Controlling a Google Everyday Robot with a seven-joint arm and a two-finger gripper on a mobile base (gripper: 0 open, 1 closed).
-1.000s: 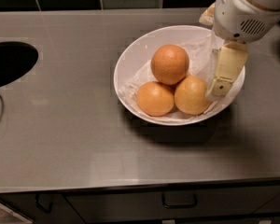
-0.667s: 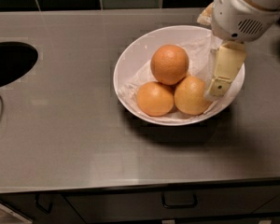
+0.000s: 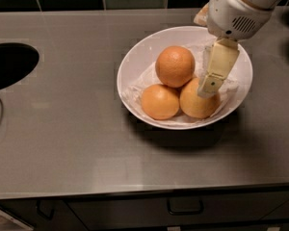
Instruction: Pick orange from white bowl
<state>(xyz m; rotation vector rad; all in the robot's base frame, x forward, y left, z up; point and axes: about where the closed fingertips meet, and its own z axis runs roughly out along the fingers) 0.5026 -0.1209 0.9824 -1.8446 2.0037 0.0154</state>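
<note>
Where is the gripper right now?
Right of centre, the gripper is above the white bowl, just right of the orange, over a paler orange.

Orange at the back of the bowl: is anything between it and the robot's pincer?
Nothing visible does. The pincer hangs over the white bowl just right of the orange, only crumpled liner showing between them. Its tip is by a paler orange nearer the front.

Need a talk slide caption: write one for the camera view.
Gripper hovers over the white bowl beside the orange and two paler oranges, on a grey countertop.
</note>
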